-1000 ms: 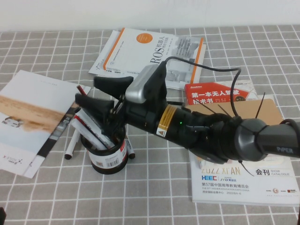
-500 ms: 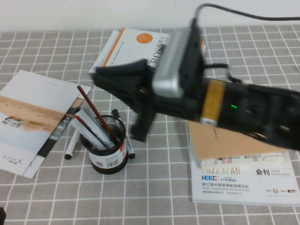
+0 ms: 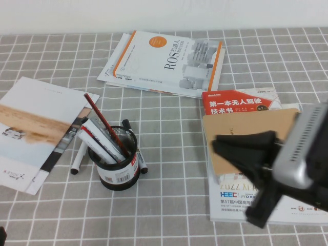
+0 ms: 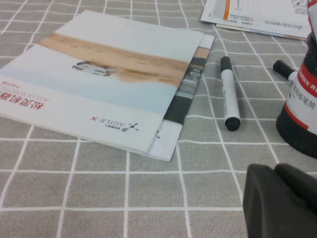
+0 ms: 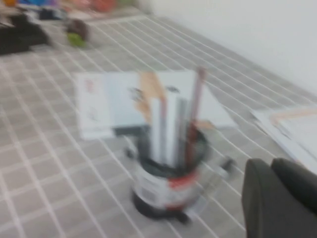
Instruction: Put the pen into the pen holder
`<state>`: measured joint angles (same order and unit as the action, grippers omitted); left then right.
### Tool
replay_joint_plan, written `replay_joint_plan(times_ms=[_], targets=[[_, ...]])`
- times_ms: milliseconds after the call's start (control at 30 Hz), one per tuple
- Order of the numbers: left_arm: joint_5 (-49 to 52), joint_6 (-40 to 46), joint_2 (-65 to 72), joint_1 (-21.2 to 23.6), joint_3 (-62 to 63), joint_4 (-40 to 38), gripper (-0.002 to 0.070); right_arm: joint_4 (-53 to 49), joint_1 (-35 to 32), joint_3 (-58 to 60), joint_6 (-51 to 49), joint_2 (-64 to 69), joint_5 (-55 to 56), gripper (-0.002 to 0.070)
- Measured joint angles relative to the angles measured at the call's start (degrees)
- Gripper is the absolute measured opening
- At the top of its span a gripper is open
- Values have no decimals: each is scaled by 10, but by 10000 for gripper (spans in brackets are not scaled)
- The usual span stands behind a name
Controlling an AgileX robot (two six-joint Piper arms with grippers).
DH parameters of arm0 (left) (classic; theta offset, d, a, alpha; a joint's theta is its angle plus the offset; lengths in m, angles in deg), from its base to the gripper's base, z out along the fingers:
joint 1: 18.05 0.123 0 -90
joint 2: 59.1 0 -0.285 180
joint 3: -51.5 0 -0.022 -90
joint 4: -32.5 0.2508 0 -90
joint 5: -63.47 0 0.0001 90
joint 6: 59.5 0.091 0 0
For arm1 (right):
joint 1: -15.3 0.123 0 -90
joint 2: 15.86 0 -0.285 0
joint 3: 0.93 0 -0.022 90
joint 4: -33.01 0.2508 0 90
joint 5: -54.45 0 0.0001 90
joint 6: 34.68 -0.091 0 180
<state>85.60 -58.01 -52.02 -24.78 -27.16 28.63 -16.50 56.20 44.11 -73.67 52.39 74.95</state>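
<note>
Since half a second ago the right tool [image 3: 241, 177] has swung away from above the pen holder [image 3: 115, 161] to the near right of the surface [image 3: 169, 215], over the stacked catalogues [image 3: 256, 200]; its black jaws are shut with nothing between them, so we read it as empty.

The holder stands upright at centre-left, carrying several white-barrelled markers [image 3: 100, 136] and a thin dark-red pencil [image 3: 102, 120], all leaning toward the far left. Outside it, one pen [image 3: 79, 159] lies flat on the grey checked cloth just beside the holder's left side, next to the edge of the AgileX brochure [image 3: 36, 128]. In the left wrist view that pen [image 4: 229, 94] runs roughly away from the camera, black at both ends. A second marker [image 3: 136, 146] lies on the holder's right, its far end close against the cup (whether touching, we cannot tell).

The left tool [image 4: 282, 201] shows only as a dark blob at the edge of its own view, low over the near-left cloth; we cannot tell its state. The ROS book [image 3: 169, 61] lies well apart at the far side.

For the next pick, we judge the loose pen on the left to be nearer the left arm, lying ahead of its tool with the long axis pointing nearly away from it, while the right tool would have to cross back past the holder.
</note>
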Motion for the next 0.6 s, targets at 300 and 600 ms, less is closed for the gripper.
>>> replay_joint_plan(times_ms=[300,600], targets=[[0,0,0,0,0,0,-3,25,-1,12,5,-125,-174,-12],[0,0,0,0,0,0,-3,308,-13,59,234,-221,-325,-12]])
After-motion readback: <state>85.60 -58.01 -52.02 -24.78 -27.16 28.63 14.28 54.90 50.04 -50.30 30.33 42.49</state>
